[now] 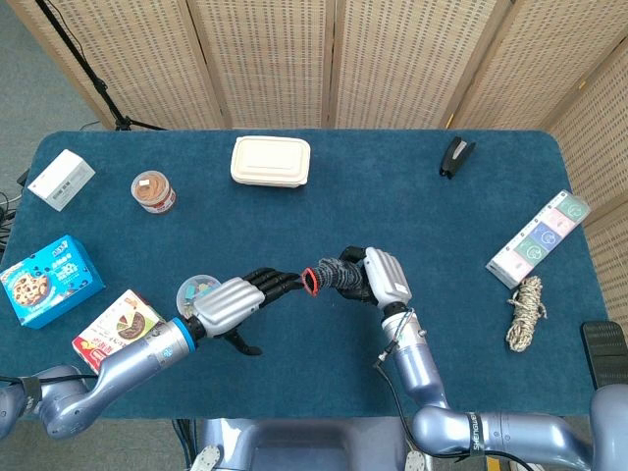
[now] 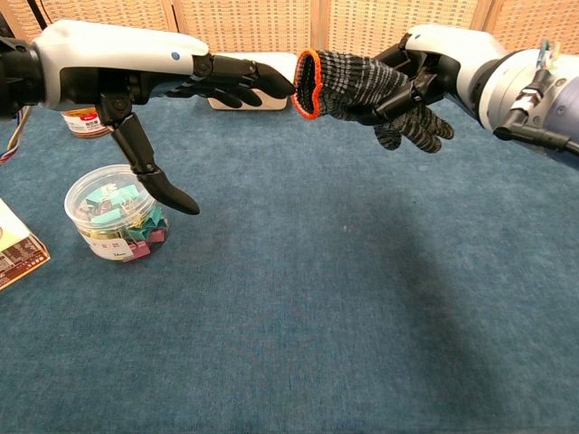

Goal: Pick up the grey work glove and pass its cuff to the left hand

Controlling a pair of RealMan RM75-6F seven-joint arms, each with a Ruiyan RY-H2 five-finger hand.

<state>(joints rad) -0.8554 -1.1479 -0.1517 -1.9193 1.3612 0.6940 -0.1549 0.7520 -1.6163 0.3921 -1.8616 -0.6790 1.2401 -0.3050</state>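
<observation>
The grey work glove (image 2: 362,81) (image 1: 334,274) with an orange-edged cuff (image 2: 309,83) hangs above the table, gripped by my right hand (image 2: 434,63) (image 1: 378,278). The cuff points left and the glove's fingers dangle below my right hand. My left hand (image 2: 208,81) (image 1: 240,297) is open, fingers stretched out flat toward the cuff. Its fingertips (image 2: 280,86) are right at the cuff's rim; I cannot tell whether they touch it. The thumb points down to the right of a clear jar.
A clear jar of coloured clips (image 2: 116,213) stands under my left hand. A cream lunch box (image 1: 270,160), a red-lidded jar (image 1: 153,190), a black stapler (image 1: 455,155), snack boxes (image 1: 49,279), a white box (image 1: 61,180), a pastel strip box (image 1: 540,239) and twine (image 1: 525,310) lie around the table.
</observation>
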